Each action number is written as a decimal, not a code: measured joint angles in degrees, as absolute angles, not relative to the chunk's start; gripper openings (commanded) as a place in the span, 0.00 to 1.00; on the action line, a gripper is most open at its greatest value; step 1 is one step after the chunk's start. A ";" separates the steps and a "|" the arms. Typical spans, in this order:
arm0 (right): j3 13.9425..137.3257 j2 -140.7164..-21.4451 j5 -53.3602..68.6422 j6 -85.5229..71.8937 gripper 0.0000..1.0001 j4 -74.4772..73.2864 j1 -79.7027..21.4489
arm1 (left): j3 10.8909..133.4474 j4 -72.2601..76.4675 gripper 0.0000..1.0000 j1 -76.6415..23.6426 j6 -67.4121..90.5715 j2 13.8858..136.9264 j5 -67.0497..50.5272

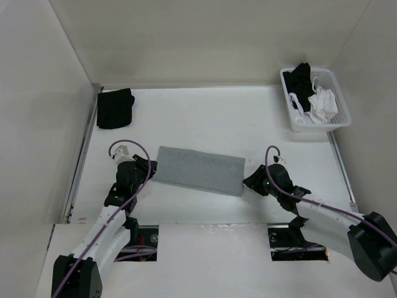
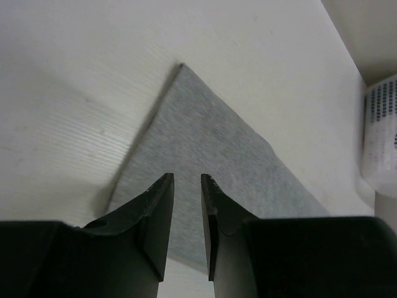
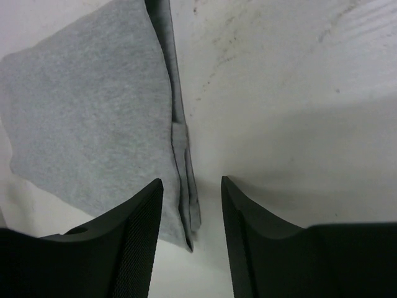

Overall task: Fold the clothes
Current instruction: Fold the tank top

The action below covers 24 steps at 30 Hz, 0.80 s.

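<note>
Fingers (image 2: 158, 217) of the left gripper (image 1: 146, 167) stand narrowly parted, those of the right gripper (image 1: 253, 181) wide, both empty, at opposite short ends of the folded top (image 1: 200, 169), its long axis running left to right across mid-frame on the surface (image 1: 248, 124).

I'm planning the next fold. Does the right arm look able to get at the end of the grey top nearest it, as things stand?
Probably yes. The right gripper hangs open just above the grey top at its layered edge, with only bare table beside it and nothing between them.
</note>
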State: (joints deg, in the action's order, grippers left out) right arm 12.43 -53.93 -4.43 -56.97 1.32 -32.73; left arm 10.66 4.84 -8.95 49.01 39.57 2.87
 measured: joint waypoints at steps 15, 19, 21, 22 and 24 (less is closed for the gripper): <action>13.04 -68.99 5.04 -58.08 0.13 17.80 -26.11 | 12.91 14.83 0.22 -24.27 49.41 49.08 8.82; 13.21 -70.96 6.72 -58.24 0.01 20.56 -24.62 | 12.97 16.23 0.22 -25.56 49.71 49.08 9.39; 13.04 -70.11 7.44 -58.28 0.00 21.17 -23.81 | 12.97 16.64 0.22 -25.96 49.82 49.08 9.72; 12.71 -68.60 7.62 -58.28 0.00 21.23 -23.22 | 12.97 16.82 0.22 -26.17 49.95 49.10 9.91; 11.99 -63.59 7.90 -58.13 0.00 19.94 -21.93 | 12.97 17.28 0.22 -26.87 50.24 49.36 10.17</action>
State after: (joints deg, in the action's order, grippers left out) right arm 11.99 -63.59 7.90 -58.13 19.94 -21.93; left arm 12.97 17.28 -26.87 50.24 49.36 10.17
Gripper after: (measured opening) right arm 0.006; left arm 0.225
